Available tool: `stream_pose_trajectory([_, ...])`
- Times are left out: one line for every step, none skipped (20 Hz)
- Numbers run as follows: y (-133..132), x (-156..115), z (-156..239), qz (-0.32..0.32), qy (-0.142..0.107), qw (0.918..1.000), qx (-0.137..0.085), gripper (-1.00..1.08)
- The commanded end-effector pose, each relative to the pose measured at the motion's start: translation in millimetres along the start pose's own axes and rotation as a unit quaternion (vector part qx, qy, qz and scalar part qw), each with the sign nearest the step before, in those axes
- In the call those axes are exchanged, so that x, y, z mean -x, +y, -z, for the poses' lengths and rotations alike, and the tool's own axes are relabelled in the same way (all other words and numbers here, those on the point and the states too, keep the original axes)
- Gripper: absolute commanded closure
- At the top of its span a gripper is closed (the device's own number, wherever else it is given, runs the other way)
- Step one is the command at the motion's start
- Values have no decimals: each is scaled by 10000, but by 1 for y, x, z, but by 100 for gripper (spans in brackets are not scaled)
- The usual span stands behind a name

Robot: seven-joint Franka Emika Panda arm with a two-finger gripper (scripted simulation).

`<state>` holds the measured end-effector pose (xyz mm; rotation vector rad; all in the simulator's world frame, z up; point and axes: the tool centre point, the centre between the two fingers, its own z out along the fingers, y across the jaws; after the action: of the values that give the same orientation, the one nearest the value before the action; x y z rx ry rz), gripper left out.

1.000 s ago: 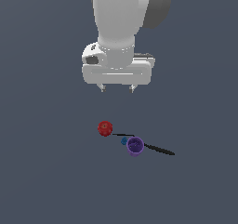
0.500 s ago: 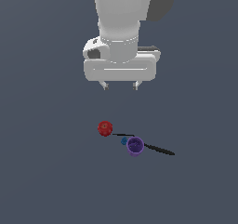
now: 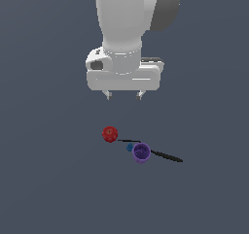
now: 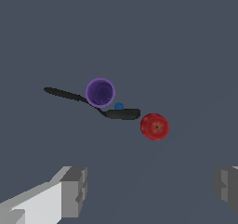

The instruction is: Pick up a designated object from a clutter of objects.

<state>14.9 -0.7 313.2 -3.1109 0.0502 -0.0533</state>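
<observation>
The pincer (image 3: 123,95) is held wide open, empty, above the red apple (image 3: 110,134) (just beside the black stick (image 4: 93,104)); it should be centred over the apple before being lowered.

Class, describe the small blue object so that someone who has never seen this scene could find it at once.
Look below the big white gripper to the little cluster on the grey floor. There, a thin black stick runs behind a purple cup; the blue piece sits right beside that cup, on the side facing the red apple. It is the smallest item and the only blue one.
</observation>
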Motion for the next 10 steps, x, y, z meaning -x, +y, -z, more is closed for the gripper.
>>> stream_pose_trajectory([5,-2,-13,-29,-14,10000,6,-92])
stream_pose_trajectory([7,-3,-20,-44,-18,10000,9,-92])
stream_pose_trajectory([9,-4,-27,-59,-23,10000,13,-92])
stream_pose_trajectory([12,-5,-34,-76,-28,10000,17,-92])
stream_pose_trajectory([15,-6,-43,-93,-34,9999,21,-92])
stream_pose_trajectory([18,-7,-51,-112,-40,9999,27,-92])
stream_pose_trajectory([21,-7,-61,-133,-46,9999,32,-92])
stream_pose_trajectory([25,-8,-71,-154,-53,9999,39,-92])
stream_pose_trajectory([29,-8,-82,-176,-61,9998,46,-92])
stream_pose_trajectory([33,-8,-93,-200,-69,9998,53,-92])
